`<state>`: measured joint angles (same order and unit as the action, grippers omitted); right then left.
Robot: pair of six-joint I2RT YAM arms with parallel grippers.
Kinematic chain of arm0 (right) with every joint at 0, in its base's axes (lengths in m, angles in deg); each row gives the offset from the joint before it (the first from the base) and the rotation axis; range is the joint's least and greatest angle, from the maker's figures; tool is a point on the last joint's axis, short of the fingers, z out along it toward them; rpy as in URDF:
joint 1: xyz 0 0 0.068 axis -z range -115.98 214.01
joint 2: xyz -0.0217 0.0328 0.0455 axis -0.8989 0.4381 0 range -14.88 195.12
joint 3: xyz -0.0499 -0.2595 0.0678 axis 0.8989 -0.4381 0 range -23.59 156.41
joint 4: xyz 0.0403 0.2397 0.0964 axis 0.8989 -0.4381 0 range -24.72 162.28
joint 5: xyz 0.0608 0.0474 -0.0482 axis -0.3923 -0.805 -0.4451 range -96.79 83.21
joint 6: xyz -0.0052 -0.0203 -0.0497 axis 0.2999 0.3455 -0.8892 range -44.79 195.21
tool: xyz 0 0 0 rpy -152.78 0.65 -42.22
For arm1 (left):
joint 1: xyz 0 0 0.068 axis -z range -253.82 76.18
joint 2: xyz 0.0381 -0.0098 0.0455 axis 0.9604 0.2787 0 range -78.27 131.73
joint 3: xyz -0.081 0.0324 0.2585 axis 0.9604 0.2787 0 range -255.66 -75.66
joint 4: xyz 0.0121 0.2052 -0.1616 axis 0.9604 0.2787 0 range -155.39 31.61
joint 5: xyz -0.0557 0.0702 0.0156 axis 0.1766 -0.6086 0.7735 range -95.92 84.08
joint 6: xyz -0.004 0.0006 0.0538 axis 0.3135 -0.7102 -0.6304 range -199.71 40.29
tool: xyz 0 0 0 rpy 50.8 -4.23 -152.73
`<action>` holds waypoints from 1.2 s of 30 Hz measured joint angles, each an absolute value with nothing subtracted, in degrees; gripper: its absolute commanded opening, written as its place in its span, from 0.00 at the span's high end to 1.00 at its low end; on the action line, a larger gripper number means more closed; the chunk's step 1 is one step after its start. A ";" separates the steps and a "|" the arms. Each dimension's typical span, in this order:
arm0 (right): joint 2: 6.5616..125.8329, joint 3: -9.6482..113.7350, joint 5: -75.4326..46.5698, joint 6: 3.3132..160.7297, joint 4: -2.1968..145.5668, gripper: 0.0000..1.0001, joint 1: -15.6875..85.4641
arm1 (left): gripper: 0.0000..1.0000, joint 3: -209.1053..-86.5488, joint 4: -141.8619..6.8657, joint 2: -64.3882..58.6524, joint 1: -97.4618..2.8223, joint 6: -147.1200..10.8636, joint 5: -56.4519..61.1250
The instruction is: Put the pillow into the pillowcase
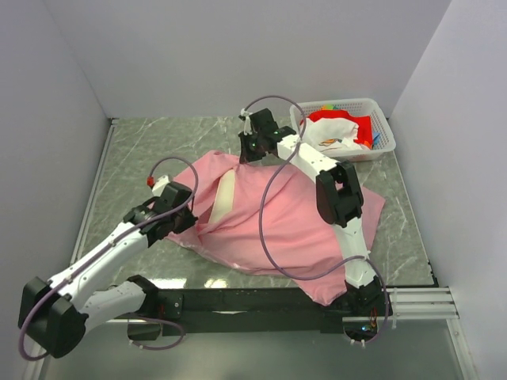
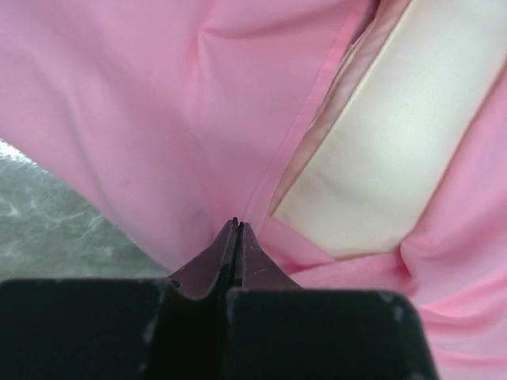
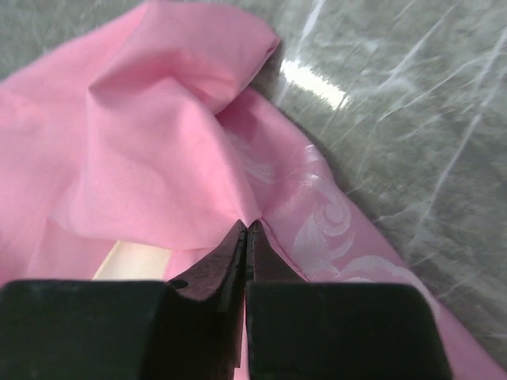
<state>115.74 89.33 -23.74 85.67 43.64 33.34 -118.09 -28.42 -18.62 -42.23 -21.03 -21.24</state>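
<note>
The pink pillowcase [image 1: 293,222] lies spread across the middle of the table. Most of the cream pillow [image 1: 226,198] is inside it; a strip shows through the open mouth on the left. My left gripper [image 1: 188,218] is at the near-left side of that mouth. In the left wrist view its jaws [image 2: 236,224] are shut on the pink hem [image 2: 305,119], with the pillow [image 2: 396,134] just to the right. My right gripper [image 1: 250,147] is at the far side of the mouth. Its jaws [image 3: 248,226] are shut on puckered pillowcase [image 3: 150,158] fabric, with a sliver of pillow [image 3: 135,261] below left.
A white basket [image 1: 382,119] holding red and white cloth stands at the back right, close to the right arm's elbow. Grey walls enclose the left, back and right. Marbled table [image 1: 142,142] shows around the pillowcase. A black rail [image 1: 261,301] runs along the near edge.
</note>
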 measured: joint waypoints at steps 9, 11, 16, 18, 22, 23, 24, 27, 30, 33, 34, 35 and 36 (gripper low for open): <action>114.91 90.64 -19.02 87.79 46.11 1.00 34.45 | 0.99 -118.11 -22.35 -31.75 -42.23 -16.99 -25.69; 114.15 90.32 -17.77 88.29 46.61 1.00 34.74 | 0.99 -118.11 -21.32 -35.16 -42.23 -15.83 -26.96; 113.14 90.43 -17.86 90.85 47.75 1.00 36.05 | 0.92 -117.94 -21.67 -40.89 -42.23 -15.11 -27.86; 112.49 89.88 -18.56 91.96 49.10 1.00 36.60 | 0.66 -117.48 -23.05 -39.42 -42.23 -15.50 -27.18; 107.13 82.54 -22.28 95.02 54.85 1.00 37.21 | 0.29 -116.69 -27.86 -31.07 -42.23 -17.82 -24.14; 106.21 82.01 -23.46 95.61 55.48 1.00 37.27 | 0.24 -116.69 -29.52 -28.74 -42.23 -18.96 -23.25; 105.65 82.16 -24.55 96.13 56.25 1.00 37.25 | 0.18 -116.74 -31.33 -26.24 -42.23 -19.85 -22.42; 104.90 83.13 -27.08 97.42 57.76 1.00 37.16 | 0.14 -119.03 -34.65 -19.64 -42.23 -22.89 -21.02; 104.90 84.44 -28.79 98.80 58.59 1.00 37.16 | 0.16 -123.08 -38.83 -13.54 -42.25 -26.39 -18.07; 104.93 85.84 -29.42 100.16 58.54 1.00 37.16 | 0.27 -126.53 -43.29 -8.47 -42.23 -28.92 -14.48; 104.93 86.56 -29.40 100.79 58.52 1.00 37.16 | 0.30 -127.45 -44.88 -6.75 -42.25 -29.78 -12.84; 105.03 87.45 -29.42 101.23 58.37 1.00 37.16 | 0.32 -127.89 -45.91 -5.59 -42.25 -30.19 -11.77; 105.23 88.28 -29.42 101.38 58.24 1.00 37.16 | 0.39 -128.15 -46.74 -4.58 -42.25 -30.89 -10.70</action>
